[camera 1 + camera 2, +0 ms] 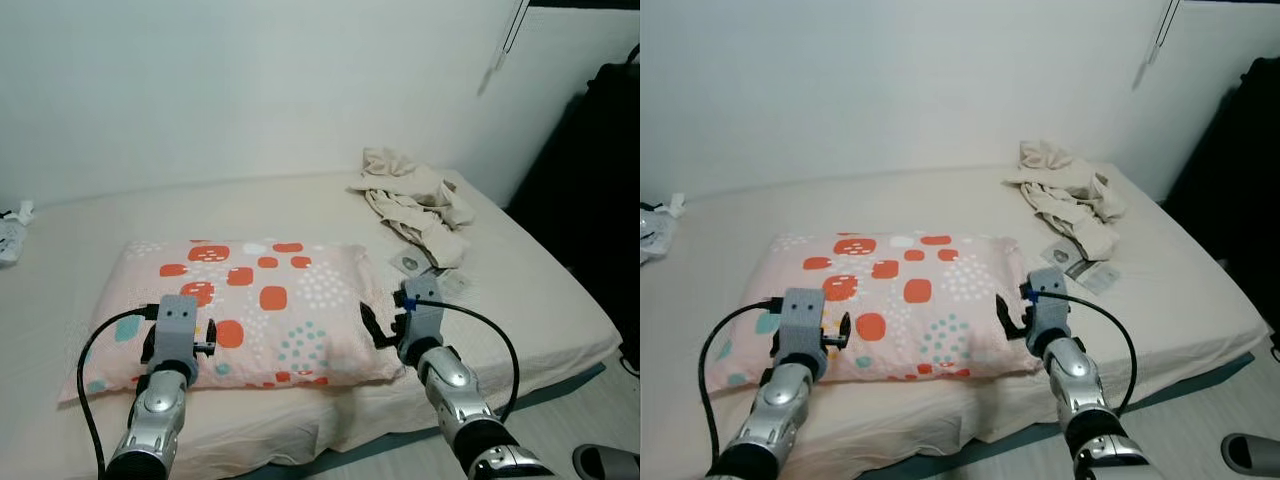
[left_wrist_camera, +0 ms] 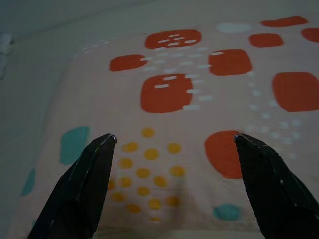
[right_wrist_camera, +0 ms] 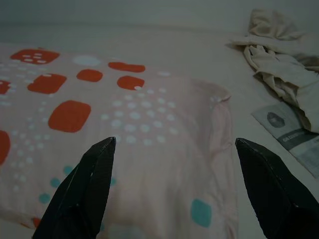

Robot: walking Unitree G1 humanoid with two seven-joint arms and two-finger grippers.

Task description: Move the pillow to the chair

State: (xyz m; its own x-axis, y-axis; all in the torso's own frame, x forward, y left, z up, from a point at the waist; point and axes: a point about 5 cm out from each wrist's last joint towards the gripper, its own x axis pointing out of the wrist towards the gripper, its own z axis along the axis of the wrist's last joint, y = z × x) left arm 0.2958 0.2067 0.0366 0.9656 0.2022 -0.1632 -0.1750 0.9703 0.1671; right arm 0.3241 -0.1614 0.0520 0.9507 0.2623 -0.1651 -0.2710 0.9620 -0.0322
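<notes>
We see the bed (image 1: 560,300), its sheet bare near the wall. The pillow (image 1: 260,300) lies flat along the near edge, crumpled clothes (image 1: 420,200) well beyond its far corner. Our left gripper (image 2: 172,142) and right gripper (image 3: 174,144) hover over its two ends, fingers spread apart, holding nothing. We judge that a shallow pinch may catch only the cover, letting the pillow sag or slip.

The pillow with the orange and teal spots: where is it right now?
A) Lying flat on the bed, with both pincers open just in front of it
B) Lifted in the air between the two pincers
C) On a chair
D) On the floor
A: the pillow lies flat on the bed, with the left pincer and right pincer open at its near edge.
</notes>
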